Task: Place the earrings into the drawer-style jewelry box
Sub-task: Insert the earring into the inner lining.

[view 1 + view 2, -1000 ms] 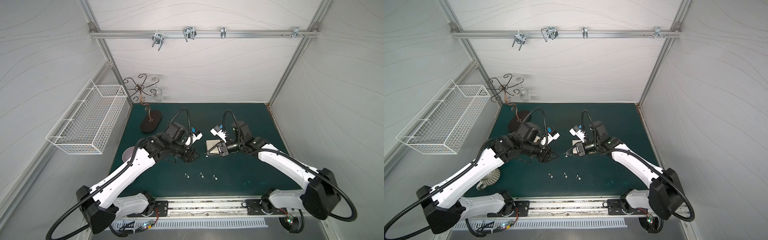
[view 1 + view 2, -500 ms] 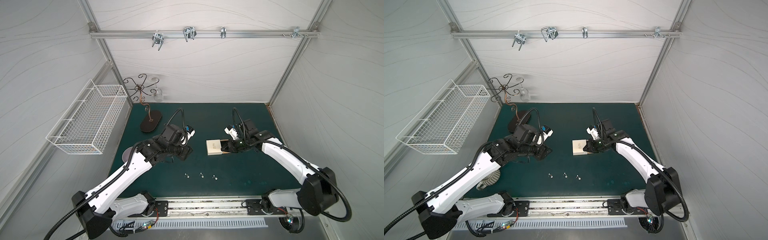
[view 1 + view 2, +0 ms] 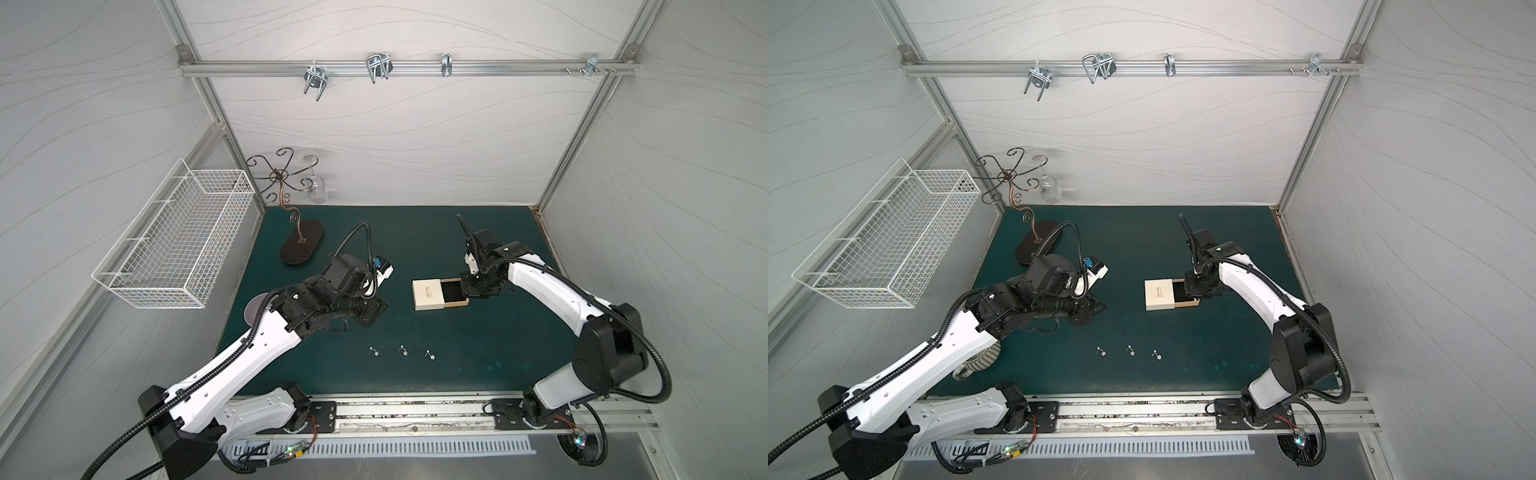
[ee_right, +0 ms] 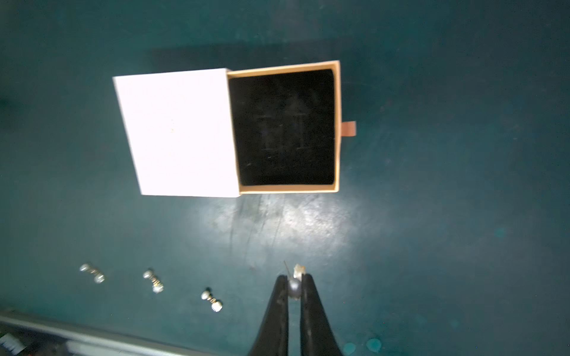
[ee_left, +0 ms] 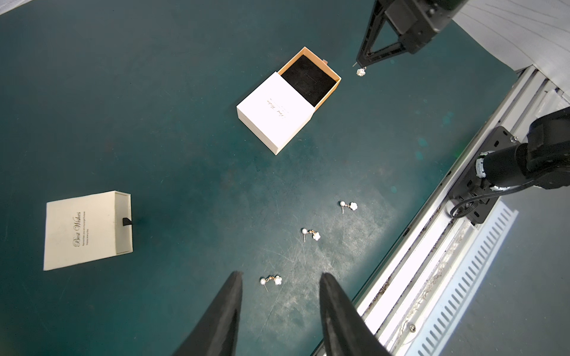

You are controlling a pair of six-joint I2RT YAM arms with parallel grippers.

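Note:
The jewelry box (image 3: 430,295) (image 3: 1158,295) lies mid-mat, a white sleeve (image 4: 175,132) with its black-lined drawer (image 4: 283,126) (image 5: 308,80) pulled out to the right. My right gripper (image 4: 294,277) (image 3: 473,286) is shut on one earring (image 4: 298,269) (image 5: 361,71) and hangs at the drawer's outer end. Three earrings (image 3: 374,351) (image 3: 403,350) (image 3: 430,354) lie in a row near the front edge, shown also in the left wrist view (image 5: 271,280) (image 5: 311,235) (image 5: 349,206). My left gripper (image 5: 280,276) (image 3: 374,311) is open and empty, left of the box and above the mat.
A second, closed cream box (image 5: 88,229) lies on the mat; the left arm hides it in both top views. A dark scroll stand (image 3: 301,247) and a glass (image 3: 318,193) stand at the back left. A wire basket (image 3: 178,245) hangs on the left wall. The metal rail (image 3: 415,415) runs along the front.
My right gripper has moved right, from over the box's sleeve to the drawer's outer end. My left gripper has drawn back to the left, away from the box.

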